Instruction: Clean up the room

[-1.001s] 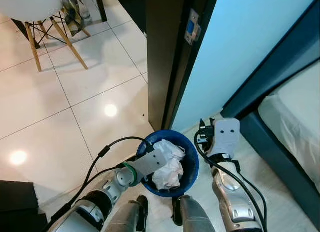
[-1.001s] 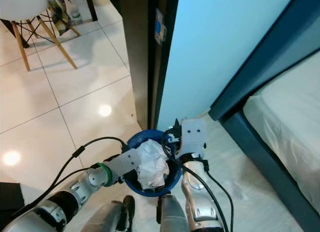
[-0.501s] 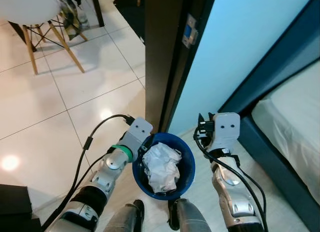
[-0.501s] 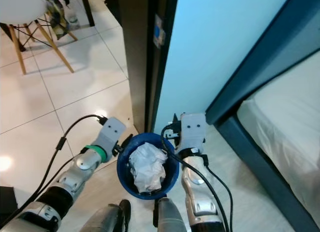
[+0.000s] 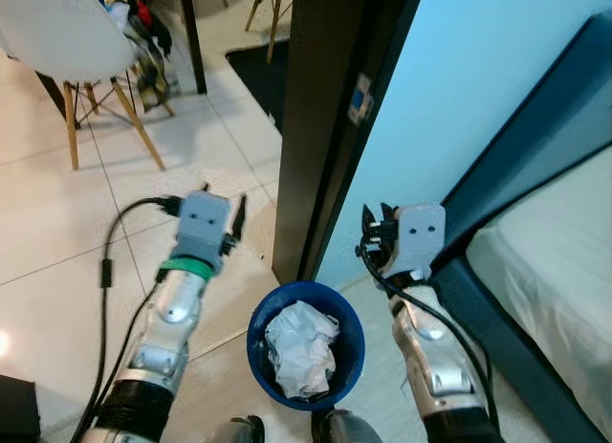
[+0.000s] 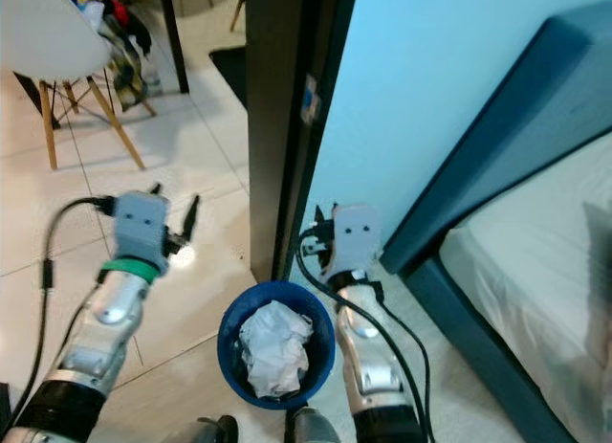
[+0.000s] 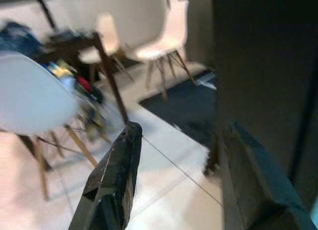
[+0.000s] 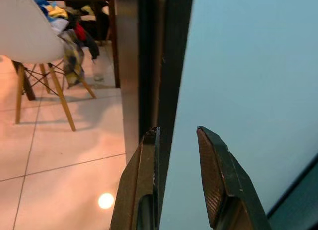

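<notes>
A round blue bin (image 5: 256, 334) stands on the floor at my feet, with a crumpled white paper wad (image 5: 300, 351) inside it. My left gripper (image 5: 226, 202) is raised above the tiles, left of the bin and clear of it. It is open, and in the left wrist view (image 7: 179, 126) nothing sits between its fingers. My right gripper (image 5: 377, 216) hangs to the right of the bin, close to the dark door frame. Its fingers (image 8: 213, 175) stand a narrow gap apart and hold nothing.
A dark door frame (image 5: 316, 127) rises just behind the bin, with a light blue wall (image 5: 459, 99) to its right. A bed with a dark blue frame (image 5: 564, 252) is at the right. A white chair (image 5: 57, 41), clothes and a dark mat (image 5: 258, 75) lie beyond on white tiles.
My left gripper has come away from the bin's rim and lifted up and to the left. The camera has tilted up. The right arm has also risen, but less.
</notes>
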Controlling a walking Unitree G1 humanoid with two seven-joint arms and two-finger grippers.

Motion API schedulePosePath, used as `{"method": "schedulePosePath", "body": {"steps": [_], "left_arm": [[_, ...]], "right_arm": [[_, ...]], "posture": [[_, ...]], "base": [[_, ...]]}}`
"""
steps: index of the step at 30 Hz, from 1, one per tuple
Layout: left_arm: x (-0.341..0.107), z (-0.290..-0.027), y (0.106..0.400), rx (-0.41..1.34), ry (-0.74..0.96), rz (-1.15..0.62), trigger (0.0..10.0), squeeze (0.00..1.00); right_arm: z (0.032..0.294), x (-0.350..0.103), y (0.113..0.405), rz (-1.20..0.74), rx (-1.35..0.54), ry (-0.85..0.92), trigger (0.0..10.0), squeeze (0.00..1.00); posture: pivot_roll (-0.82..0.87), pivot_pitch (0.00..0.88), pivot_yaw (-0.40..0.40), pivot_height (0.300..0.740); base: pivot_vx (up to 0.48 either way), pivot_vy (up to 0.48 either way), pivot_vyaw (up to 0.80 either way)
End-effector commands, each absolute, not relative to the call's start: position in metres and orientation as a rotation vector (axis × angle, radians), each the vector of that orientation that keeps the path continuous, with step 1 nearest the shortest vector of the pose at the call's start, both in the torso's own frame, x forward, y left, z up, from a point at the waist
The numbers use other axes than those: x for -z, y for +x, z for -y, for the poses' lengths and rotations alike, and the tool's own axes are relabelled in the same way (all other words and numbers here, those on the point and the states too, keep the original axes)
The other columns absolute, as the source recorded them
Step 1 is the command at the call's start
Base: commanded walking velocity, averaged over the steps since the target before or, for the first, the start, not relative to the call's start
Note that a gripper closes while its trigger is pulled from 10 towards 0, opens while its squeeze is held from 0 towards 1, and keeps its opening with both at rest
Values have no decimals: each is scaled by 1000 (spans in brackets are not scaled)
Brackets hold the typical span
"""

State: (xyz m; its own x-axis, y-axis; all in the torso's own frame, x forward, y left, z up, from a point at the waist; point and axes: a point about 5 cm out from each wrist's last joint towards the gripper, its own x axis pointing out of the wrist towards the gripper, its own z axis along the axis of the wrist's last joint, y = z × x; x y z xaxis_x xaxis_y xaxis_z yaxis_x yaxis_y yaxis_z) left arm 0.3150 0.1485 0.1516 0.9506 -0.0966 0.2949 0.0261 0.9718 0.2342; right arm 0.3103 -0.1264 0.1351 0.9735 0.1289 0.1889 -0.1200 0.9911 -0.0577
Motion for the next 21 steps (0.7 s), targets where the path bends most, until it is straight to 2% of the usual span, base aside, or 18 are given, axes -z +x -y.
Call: {"method": "schedulePosePath", "body": {"steps": [1,21], "left_arm": [[-143,-150,310,63,232,269,10000,0],[-147,-146,304,63,222,235,10000,0]], "right_arm": [[128,-125,309,160,-125,-39,10000,0],[125,-122,312,161,-120,-30,10000,0]], "posture": [[-2,56,16,740],[-3,46,35,740]], "base": [[-382,0,0],[-407,0,0]]}}
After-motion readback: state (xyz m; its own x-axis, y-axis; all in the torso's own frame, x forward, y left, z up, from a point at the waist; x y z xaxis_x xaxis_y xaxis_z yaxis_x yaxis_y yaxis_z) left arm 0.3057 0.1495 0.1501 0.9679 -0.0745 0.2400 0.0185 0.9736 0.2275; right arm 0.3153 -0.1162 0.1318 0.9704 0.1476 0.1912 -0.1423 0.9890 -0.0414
